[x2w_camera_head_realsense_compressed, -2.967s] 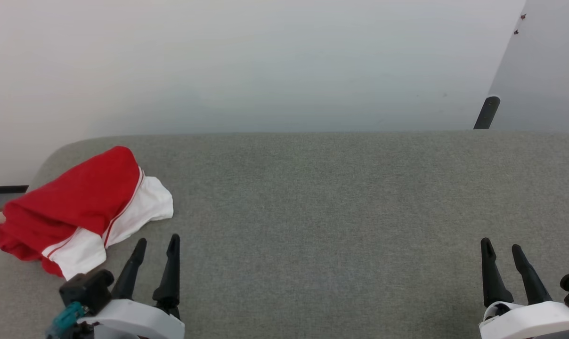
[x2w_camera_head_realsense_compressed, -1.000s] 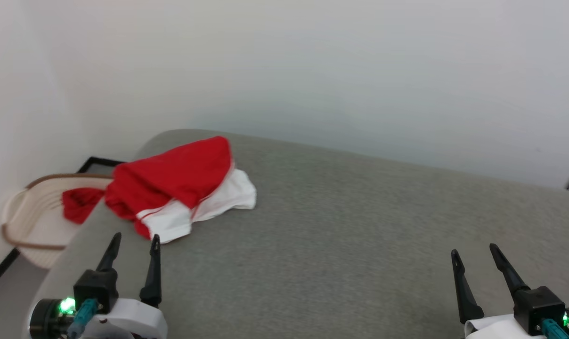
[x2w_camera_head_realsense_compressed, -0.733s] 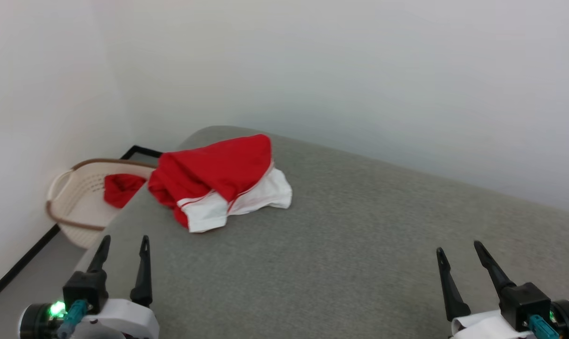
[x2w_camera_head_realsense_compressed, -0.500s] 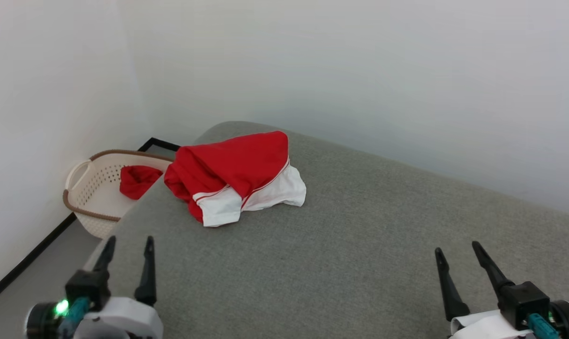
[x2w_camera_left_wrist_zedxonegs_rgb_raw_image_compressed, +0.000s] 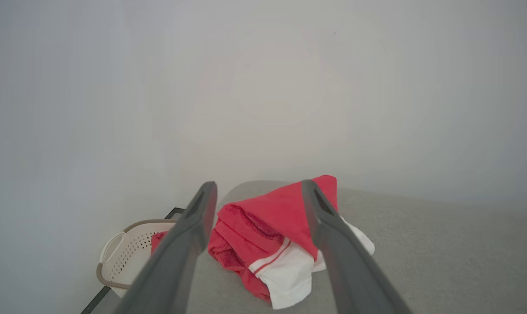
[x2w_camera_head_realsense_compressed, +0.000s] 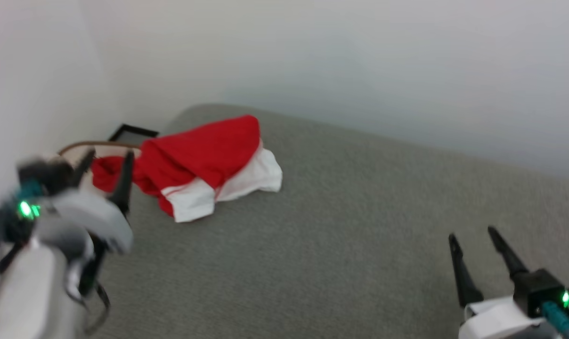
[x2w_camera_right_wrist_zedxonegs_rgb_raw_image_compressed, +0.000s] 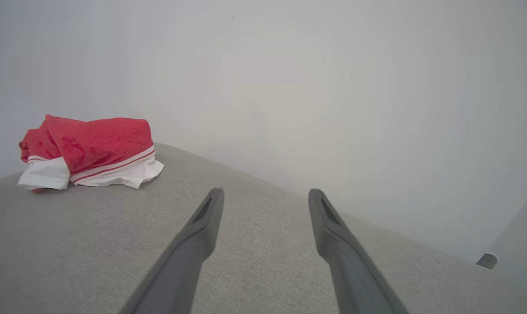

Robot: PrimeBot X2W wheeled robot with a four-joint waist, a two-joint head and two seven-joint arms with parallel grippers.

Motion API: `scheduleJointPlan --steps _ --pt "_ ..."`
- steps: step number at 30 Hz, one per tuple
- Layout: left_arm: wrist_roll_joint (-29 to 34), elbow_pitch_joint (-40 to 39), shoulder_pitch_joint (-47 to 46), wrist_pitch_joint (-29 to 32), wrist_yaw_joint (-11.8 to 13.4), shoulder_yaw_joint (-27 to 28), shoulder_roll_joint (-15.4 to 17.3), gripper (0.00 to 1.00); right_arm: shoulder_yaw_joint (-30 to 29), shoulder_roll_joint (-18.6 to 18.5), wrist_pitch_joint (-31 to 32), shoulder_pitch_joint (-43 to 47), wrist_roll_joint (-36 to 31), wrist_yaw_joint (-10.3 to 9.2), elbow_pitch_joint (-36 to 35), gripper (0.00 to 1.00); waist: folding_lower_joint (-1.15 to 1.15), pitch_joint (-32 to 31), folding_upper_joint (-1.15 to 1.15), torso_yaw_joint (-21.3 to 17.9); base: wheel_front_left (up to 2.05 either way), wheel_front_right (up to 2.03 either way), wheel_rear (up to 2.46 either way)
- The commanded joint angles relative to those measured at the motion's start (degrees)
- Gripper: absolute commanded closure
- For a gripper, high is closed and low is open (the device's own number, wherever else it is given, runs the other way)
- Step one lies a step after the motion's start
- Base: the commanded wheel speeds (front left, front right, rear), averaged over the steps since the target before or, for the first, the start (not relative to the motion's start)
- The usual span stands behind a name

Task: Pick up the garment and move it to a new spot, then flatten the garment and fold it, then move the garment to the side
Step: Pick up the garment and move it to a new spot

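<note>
Up swings the left gripper (x2w_camera_head_realsense_compressed: pixel 109 157), jaws spread wide and empty, short of the garment (x2w_camera_head_realsense_compressed: pixel 204 150); that red-and-white heap lies crumpled at the far left corner of the grey worktop (x2w_camera_head_realsense_compressed: pixel 336 226); basket (x2w_camera_left_wrist_zedxonegs_rgb_raw_image_compressed: pixel 124 257) just beyond that edge; right gripper (x2w_camera_head_realsense_compressed: pixel 472 234) low, jaws open, well apart.

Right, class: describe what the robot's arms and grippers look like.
The left gripper and right gripper each have two long, tapering black fingers, a white shell, a green light and a teal plug. The left forearm is pale grey.
</note>
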Motion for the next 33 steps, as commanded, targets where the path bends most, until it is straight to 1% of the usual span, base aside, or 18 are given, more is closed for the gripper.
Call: scheduleJointPlan --steps 1,4,6,11,14,17,21,23,26,30,33 --pt "-1.29 -0.18 -1.85 1.09 -0.39 -0.27 0.51 0.0 -0.04 -0.55 0.35 -1.24 -0.34 -0.02 -0.74 0.0 -0.01 5.37 0.0 -4.08 0.0 0.0 0.0" --pt "-6.04 1.38 -6.45 6.92 -0.34 -1.84 3.21 0.0 0.46 -1.23 1.31 -2.52 -0.29 -0.02 -2.81 0.0 -0.01 8.94 0.0 -6.01 0.0 0.0 0.0" --pt "-9.38 3.23 -9.34 10.85 -0.35 -1.93 5.1 0.0 1.04 -1.81 2.09 -3.65 -0.17 -0.02 -4.18 0.0 -0.01 11.41 0.0 -7.38 0.0 0.0 0.0" --pt "-16.26 8.91 -16.11 19.57 -0.34 -2.7 7.61 0.0 1.95 -2.75 3.35 -6.65 0.29 -0.02 -6.93 0.0 -0.01 17.35 0.0 -10.57 0.0 0.0 0.0" --pt "-17.88 12.7 -19.41 23.91 -0.35 -3.79 8.94 0.0 2.44 -3.15 3.89 -8.28 0.22 -0.02 -8.4 0.0 -0.01 20.58 0.0 -12.37 0.0 0.0 0.0" --pt "-18.08 16.98 -22.58 27.96 -0.05 -4.28 10.27 0.0 2.81 -3.47 4.55 -9.82 0.56 -0.03 -9.58 0.0 -0.01 23.91 0.0 -14.17 0.0 0.0 0.0" --pt "-17.74 22.41 -26.49 32.65 1.83 -4.9 11.42 0.0 3.05 -3.72 5.19 -11.64 0.86 -0.03 -10.91 0.0 -0.01 27.88 0.0 -16.22 0.0 0.0 0.0" --pt "-17.04 24.68 -28.15 34.13 2.52 -5.4 12.32 0.0 3.12 -3.81 5.32 -12.39 1.06 -0.02 -11.65 0.0 -0.01 29.62 0.0 -17.09 0.0 0.0 0.0" --pt "-16.72 28.24 -29.99 35.83 3.39 -5.82 12.74 0.0 2.88 -3.54 5.72 -13.04 1.34 -0.02 -12.44 0.0 -0.01 31.55 0.0 -18.15 0.0 0.0 0.0" --pt "-17.06 32.39 -32.01 36.71 3.76 -6.06 12.17 0.0 2.52 -3.52 6.06 -13.88 1.46 -0.02 -13.44 0.0 -0.01 33.36 0.0 -19.07 0.0 0.0 0.0" --pt "-17.48 35.52 -32.28 36.71 3.93 -6.39 10.66 0.0 2.54 -3.39 6.24 -14.15 1.33 -0.02 -13.69 0.0 -0.01 34.01 0.0 -19.4 0.0 0.0 0.0"
